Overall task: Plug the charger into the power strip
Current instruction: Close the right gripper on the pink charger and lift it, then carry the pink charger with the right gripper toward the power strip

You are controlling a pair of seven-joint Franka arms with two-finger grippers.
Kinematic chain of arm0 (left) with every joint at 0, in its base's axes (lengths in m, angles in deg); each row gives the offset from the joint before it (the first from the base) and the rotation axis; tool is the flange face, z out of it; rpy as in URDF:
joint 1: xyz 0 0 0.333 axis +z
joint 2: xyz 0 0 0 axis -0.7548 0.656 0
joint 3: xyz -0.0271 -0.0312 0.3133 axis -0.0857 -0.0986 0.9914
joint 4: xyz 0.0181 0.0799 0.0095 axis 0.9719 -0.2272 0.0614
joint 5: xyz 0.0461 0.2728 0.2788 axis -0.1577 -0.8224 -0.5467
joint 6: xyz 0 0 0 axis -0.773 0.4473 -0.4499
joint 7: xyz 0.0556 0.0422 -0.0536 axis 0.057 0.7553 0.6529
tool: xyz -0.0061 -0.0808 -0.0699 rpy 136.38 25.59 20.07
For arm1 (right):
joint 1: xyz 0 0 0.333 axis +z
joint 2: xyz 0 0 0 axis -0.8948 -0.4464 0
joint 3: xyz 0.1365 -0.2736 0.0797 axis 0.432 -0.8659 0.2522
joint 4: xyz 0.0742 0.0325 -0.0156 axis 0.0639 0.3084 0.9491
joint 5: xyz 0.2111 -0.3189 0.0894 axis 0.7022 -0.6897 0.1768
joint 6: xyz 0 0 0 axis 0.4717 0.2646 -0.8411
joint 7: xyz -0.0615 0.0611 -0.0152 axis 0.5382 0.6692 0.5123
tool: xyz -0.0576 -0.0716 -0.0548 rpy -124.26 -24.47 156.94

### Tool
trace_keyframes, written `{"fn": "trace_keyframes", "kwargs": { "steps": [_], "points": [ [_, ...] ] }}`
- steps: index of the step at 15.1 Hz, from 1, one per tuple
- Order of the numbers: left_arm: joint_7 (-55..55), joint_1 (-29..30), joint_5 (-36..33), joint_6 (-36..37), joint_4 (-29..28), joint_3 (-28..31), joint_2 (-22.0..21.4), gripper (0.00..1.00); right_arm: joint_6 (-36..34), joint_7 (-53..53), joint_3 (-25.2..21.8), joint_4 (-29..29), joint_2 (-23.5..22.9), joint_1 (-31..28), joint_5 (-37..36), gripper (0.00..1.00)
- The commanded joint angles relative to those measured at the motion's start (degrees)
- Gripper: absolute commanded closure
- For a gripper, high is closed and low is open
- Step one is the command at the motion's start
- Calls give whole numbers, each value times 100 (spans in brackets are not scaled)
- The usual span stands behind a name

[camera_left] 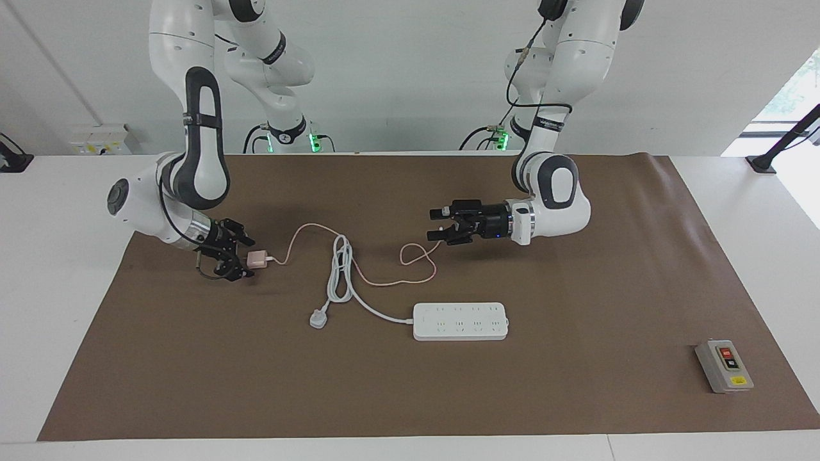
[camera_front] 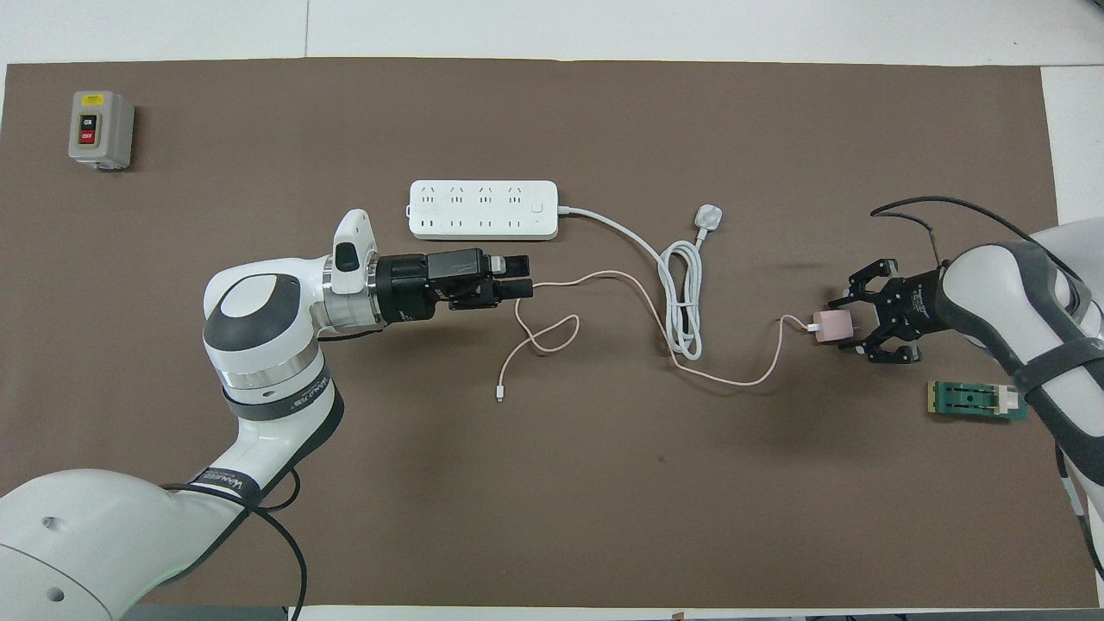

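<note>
Right gripper point(camera_front: 849, 326) is closing on the charger point(camera_front: 834, 325) at the right arm's end of the desk point(camera_left: 576, 397), ready to lift. Strip point(camera_front: 483, 210) lies flat mid-desk, sockets up. Left gripper point(camera_left: 438, 230) is open, waiting over the cable point(camera_left: 410, 256).

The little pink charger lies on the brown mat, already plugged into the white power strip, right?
Not plugged in: the charger lies on the mat apart from the power strip, toward the right arm's end, as the overhead view shows.
</note>
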Motion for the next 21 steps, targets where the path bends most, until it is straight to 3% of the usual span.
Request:
{"fn": "trace_keyframes", "kwargs": {
  "steps": [1,7,10,21],
  "points": [
    [73,-54,122,17,117,51,119,0,26,181,58,-26,18,-88,216,92],
    [73,-36,113,52,152,60,127,0,-641,-757,119,-702,149,167,497,91],
    [64,-27,113,52,187,60,136,0,-809,-1529,119,-966,386,570,524,91],
    [47,16,113,114,275,60,171,0,-256,-3342,119,-1397,422,2241,665,91]
  ]
}}
